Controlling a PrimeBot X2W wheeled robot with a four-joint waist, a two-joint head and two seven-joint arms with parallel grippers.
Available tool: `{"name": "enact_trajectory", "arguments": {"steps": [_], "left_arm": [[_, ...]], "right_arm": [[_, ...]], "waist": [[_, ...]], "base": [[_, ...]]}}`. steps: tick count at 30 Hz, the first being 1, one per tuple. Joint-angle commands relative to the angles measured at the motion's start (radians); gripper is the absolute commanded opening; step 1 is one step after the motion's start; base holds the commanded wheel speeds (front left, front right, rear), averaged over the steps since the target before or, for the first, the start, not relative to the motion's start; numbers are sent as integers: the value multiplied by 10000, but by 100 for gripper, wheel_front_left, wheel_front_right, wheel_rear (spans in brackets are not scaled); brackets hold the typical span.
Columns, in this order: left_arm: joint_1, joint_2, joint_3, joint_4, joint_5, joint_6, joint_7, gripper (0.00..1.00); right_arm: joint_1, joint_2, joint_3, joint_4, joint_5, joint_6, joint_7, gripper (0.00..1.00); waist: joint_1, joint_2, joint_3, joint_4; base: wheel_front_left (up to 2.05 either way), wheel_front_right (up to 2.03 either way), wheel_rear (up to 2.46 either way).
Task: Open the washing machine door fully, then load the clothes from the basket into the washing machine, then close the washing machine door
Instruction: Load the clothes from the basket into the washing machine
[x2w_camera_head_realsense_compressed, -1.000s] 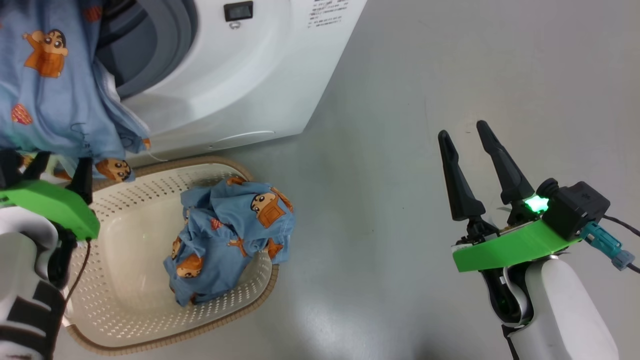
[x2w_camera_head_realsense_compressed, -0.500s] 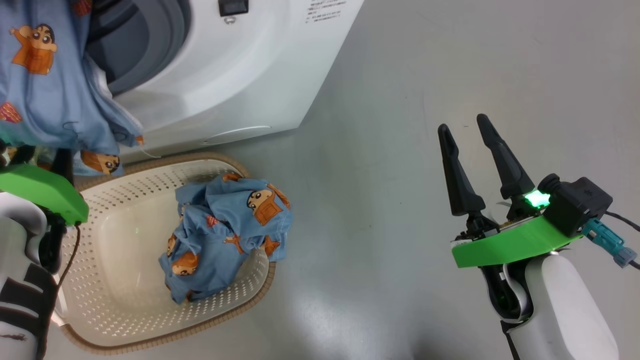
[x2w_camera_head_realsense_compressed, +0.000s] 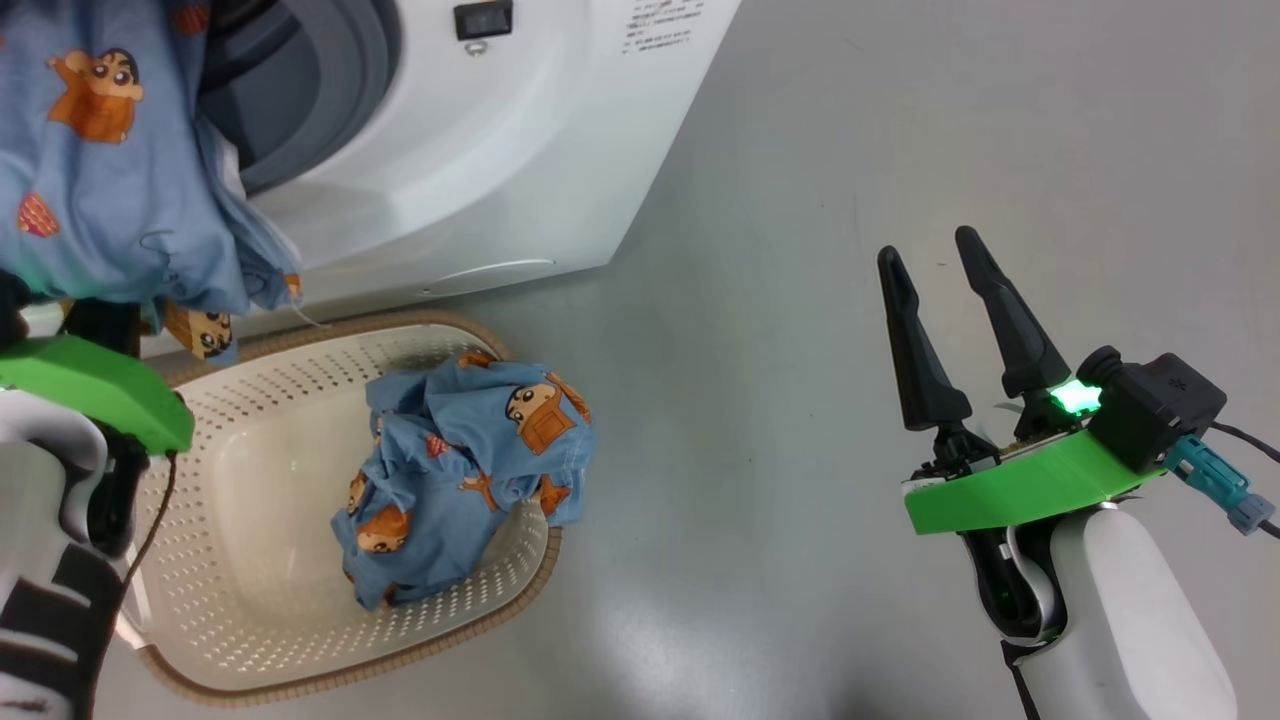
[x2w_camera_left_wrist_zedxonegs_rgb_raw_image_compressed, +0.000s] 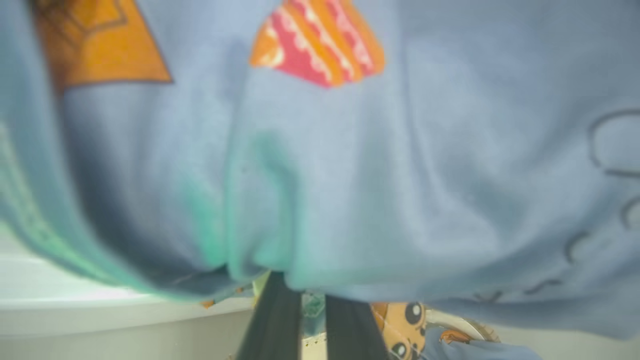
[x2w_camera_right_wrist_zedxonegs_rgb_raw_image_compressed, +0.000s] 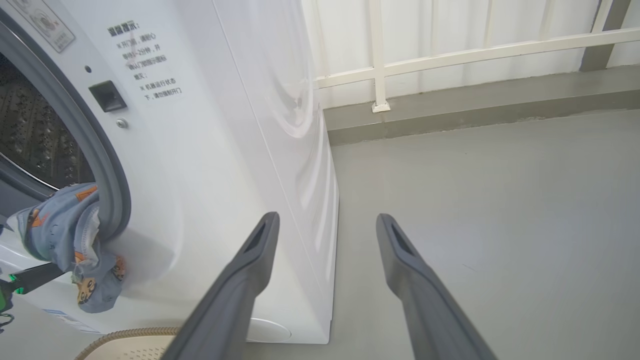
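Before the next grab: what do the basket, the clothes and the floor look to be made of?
The basket looks like cream moulded plastic, smooth, given its even punched holes; its brown rim looks woven, likely plastic too. The clothes look like thin soft fabric, maybe cotton, given the crumpled folds. The floor is smooth grey, perhaps painted concrete, with a soft sheen.

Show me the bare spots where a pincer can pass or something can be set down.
Widest free patch: the grey floor between the basket and the right pincer, running up beside the washing machine. The basket's left half is bare too. Crowded: the basket's right side, under crumpled clothes, and the drum mouth, where a garment hangs out.
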Motion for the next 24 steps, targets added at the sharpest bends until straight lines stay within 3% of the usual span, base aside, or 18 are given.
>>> {"name": "enact_trajectory", "arguments": {"steps": [1, 17, 24], "left_arm": [[247, 547, 403, -498, -56, -15, -134, 0], [2437, 322, 2626, -5106, 1024, -15, -135, 0], [1416, 388, 2810, -5226, 674, -15, 178, 0]], "right_arm": [[136, 77, 181, -199, -24, 16, -48, 100], [265, 86, 145, -114, 37, 16, -48, 100], [167, 84, 258, -99, 62, 16, -48, 100]], "waist": [[0, -1, -15, 21], [0, -1, -251, 203], [0, -1, -15, 117]], "base": [[0, 0, 0], [0, 0, 0], [0, 0, 0]]}}
